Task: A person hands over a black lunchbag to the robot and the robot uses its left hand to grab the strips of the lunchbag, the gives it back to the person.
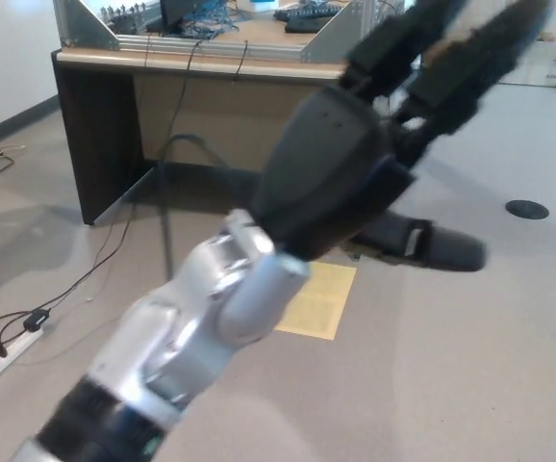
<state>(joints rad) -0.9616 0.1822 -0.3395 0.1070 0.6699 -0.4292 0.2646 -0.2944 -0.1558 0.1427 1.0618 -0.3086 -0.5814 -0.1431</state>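
Note:
My left hand (374, 164) is raised in the middle of the head view, at the end of a silver forearm (191, 337) that comes in from the lower left. Its two thick fingers (451, 58) stretch up and to the right, the thumb (432, 245) sticks out to the right, and nothing is between them. The hand is blurred by motion. No black lunchbag and no person show in this frame. My right hand is out of the picture.
A wooden desk (191, 87) with a metal frame on top stands at the back left. Cables and a power strip (9, 351) lie on the floor at the left. A yellow sheet (321, 298) lies on the grey floor under my hand. A black disc (528, 208) sits at right.

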